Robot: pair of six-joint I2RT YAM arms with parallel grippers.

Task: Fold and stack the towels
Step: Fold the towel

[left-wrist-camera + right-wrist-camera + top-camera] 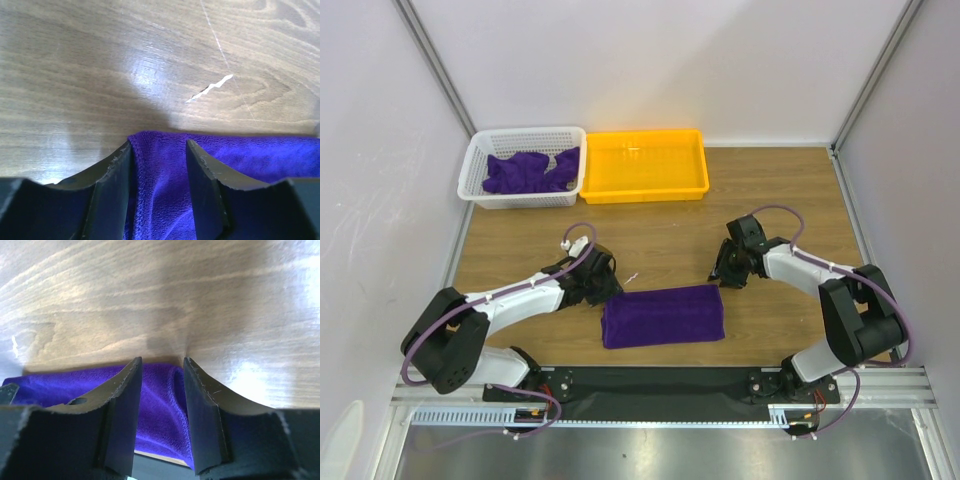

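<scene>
Left wrist view: my left claw (158,145) stands half apart astride the folded towel's (663,315) far left corner; the right claw (161,361) straddles the far right one. Whether either pinches cloth, I cannot tell. That towel lies by the worktop's near edge. Crumpled towels (530,172) wait in the basket (475,178) at the far left corner, and the yellow tray (645,160) holds none, so I judge most work remains.
</scene>
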